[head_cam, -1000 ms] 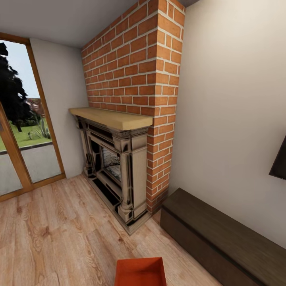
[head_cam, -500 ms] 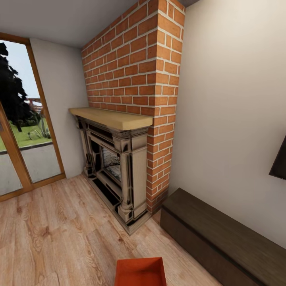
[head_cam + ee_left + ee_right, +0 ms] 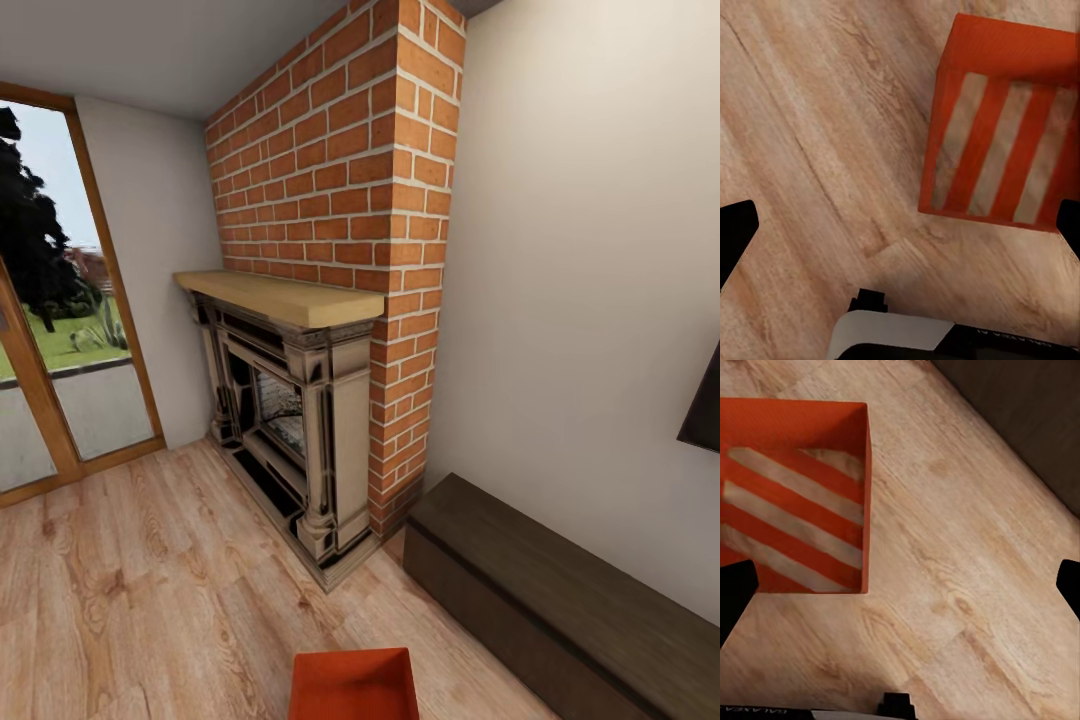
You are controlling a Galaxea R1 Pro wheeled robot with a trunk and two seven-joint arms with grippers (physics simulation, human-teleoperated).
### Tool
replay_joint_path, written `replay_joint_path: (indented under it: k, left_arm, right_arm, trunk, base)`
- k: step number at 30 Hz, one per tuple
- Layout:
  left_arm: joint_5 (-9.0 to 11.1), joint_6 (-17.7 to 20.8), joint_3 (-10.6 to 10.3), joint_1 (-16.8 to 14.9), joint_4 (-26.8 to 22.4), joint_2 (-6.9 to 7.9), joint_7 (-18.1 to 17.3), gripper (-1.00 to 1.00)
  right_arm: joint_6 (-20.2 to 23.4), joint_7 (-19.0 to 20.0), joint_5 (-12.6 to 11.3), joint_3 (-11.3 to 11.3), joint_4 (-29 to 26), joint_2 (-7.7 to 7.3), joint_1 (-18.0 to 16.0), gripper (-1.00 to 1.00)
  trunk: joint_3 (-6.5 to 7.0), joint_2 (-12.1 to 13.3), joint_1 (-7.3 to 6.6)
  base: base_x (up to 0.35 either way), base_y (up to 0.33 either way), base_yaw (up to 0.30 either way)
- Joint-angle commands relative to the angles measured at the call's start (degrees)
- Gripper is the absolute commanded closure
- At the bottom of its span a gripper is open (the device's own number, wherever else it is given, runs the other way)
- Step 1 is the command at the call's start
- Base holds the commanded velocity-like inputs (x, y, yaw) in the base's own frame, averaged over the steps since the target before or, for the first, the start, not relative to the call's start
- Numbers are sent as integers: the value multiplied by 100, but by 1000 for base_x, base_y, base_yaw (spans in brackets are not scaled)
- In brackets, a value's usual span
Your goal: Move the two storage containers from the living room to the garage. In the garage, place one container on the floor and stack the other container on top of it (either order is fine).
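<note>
**A:** Which step are you in now?

**B:** You are at the very beginning, I judge. You stand in the living room, on the wood plank floor (image 3: 150,590), and a storage container (image 3: 352,684) sits on this floor just in front of you, near the brick fireplace (image 3: 300,420) and the dark low cabinet (image 3: 560,600). Nothing is lifted yet.

**A:** How are the grippers?

**B:** The left gripper (image 3: 900,232) has its fingers wide apart and holds nothing; it hangs over the planks beside the container (image 3: 1001,124). The right gripper (image 3: 900,592) is the same, spread and empty, with the container (image 3: 795,487) beside it, not between its fingers.

**A:** How many containers do you count?

**B:** One only. It is orange-red, open on top, with slots in the bottom where the planks show through. One fireplace, one cabinet, one glass door (image 3: 60,300).

**A:** And the next move?

**B:** You probably must bring both grippers to opposite walls of the container and close on the thin rims before lifting.
</note>
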Motion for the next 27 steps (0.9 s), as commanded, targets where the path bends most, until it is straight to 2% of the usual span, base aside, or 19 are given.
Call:
replay_joint_path:
  k: [1, 2, 5, 6, 7, 8, 9, 10, 12, 13, 15, 21, 27]
  left_arm:
    - [-6, 175, 22, -6, -259, 4, 2, -100]
    - [-8, 310, 22, -5, -373, 6, 3, -100]
    - [-8, 1660, 19, -9, -1304, -10, 5, -100]
    - [-12, 2479, 11, -16, -2166, -120, 4, -100]
    - [-44, 2895, -9, -28, -2664, -225, 5, -100]
    - [-79, 3069, -30, -37, -2863, -274, 5, -100]
    - [-268, 3513, -127, -73, -3300, -409, 8, -100]
    - [-644, 3986, -227, -177, -3598, -556, 6, -100]
    - [-817, 4146, -253, -234, -3672, -607, 3, -100]
    - [-979, 4282, -275, -297, -3736, -643, 0, -100]
    - [-1079, 4360, -282, -347, -3785, -648, 4, -100]
    - [-1135, 4390, -266, -387, -3816, -645, 7, -100]
    - [-1140, 4387, -256, -389, -3821, -649, 6, -100]
  right_arm:
    - [4, -15, 67, 13, -39, -36, -21, -100]
    - [12, -17, 80, 11, -65, -47, -35, -100]
    - [138, -31, 128, -4, -362, -77, -202, -100]
    - [520, -16, 124, -9, -498, -81, -478, -100]
    - [766, -8, 115, -12, -555, -83, -671, -100]
    - [862, -4, 110, -14, -577, -84, -755, -100]
    - [1055, 3, 100, -19, -629, -85, -966, -100]
    - [1179, 9, 94, -22, -672, -86, -1146, -100]
    - [1215, 10, 93, -25, -688, -86, -1200, -100]
    - [1245, 14, 91, -29, -701, -86, -1247, -100]
    - [1260, 22, 86, -28, -707, -86, -1276, -100]
    - [1253, 29, 76, -25, -701, -85, -1294, -100]
    - [1224, 30, 65, -3, -669, 28, -1296, -100]
  trunk:
    - [-2, -4, 2]
    - [-2, -4, 2]
    - [-2, -4, 2]
    - [-2, -4, 2]
    - [-2, -4, 2]
    - [-2, -4, 2]
    - [-2, -4, 2]
    - [-2, -4, 2]
    - [-2, -4, 2]
    - [-2, -4, 2]
    - [-2, -4, 2]
    - [-2, -4, 2]
    - [-2, -4, 2]
  base:
    - [0, 0, 0]
    - [0, 0, 0]
    - [0, 0, 0]
    - [0, 0, 0]
    - [0, 0, 0]
    - [0, 0, 0]
    - [0, 0, 0]
    - [0, 0, 0]
    - [0, 0, 0]
    - [0, 0, 0]
    - [0, 0, 0]
    - [0, 0, 0]
    - [0, 0, 0]
